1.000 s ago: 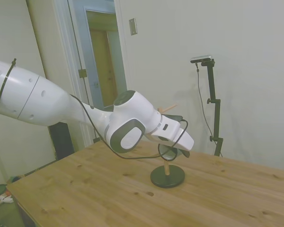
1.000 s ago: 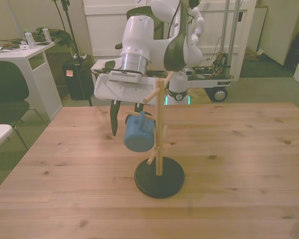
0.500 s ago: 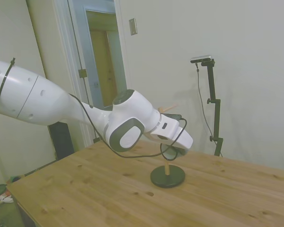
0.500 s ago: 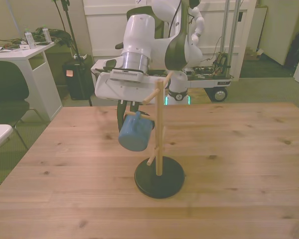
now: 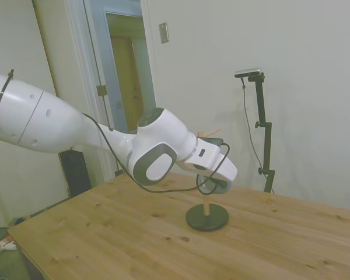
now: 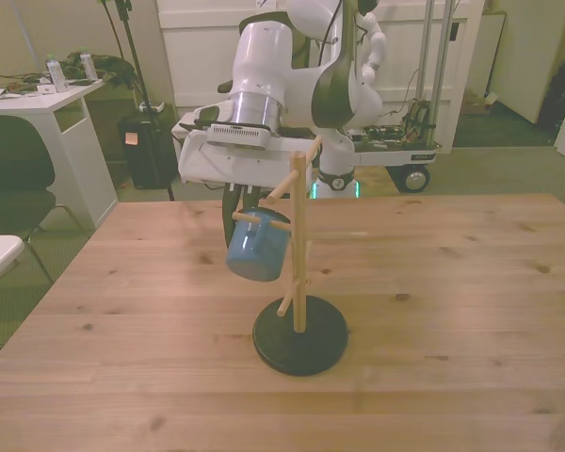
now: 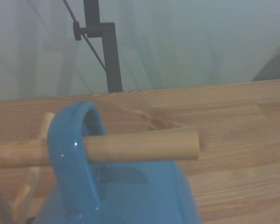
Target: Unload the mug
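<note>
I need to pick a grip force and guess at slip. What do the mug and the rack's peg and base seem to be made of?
The mug: likely glazed ceramic, glossy blue with small highlights on its handle. The peg: bare light wood, matte, faint grain showing. The base: dark and round with a dull sheen, perhaps painted metal or wood; the material cannot be told.

1. Wooden table [image 6: 471, 311].
2. Rack [image 6: 299, 282]: round dark base, upright wooden post with pegs, near table centre.
3. Mug [image 6: 257, 250]: light blue, tilted, hanging on the front view's left of the post.
4. Gripper [image 6: 248, 202]: directly above mug; fingers partly hidden.
</note>
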`<state>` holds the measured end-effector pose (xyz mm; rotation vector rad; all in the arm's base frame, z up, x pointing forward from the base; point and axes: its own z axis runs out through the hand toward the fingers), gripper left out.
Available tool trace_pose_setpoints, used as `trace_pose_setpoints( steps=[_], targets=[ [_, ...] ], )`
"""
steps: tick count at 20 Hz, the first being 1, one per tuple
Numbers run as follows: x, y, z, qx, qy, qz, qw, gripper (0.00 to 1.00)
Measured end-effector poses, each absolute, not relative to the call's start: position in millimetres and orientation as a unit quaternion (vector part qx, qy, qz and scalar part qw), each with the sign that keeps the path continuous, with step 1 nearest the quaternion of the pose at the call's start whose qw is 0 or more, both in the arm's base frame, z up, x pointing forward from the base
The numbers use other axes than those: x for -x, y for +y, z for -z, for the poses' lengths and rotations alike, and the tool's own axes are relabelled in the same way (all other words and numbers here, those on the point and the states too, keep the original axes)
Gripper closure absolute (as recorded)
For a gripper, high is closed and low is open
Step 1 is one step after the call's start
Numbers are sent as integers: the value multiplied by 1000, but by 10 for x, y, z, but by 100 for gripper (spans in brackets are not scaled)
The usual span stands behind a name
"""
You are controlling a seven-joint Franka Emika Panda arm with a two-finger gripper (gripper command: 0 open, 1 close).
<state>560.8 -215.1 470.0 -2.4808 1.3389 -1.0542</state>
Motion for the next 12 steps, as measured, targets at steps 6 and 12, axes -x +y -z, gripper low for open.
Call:
trace_pose_setpoints(
  steps=[6,12],
  targets=[
    [-5515,-2081,-4806,821,441,355,71,100],
    [-5494,-2039,-4903,820,437,362,75,100]
  ],
)
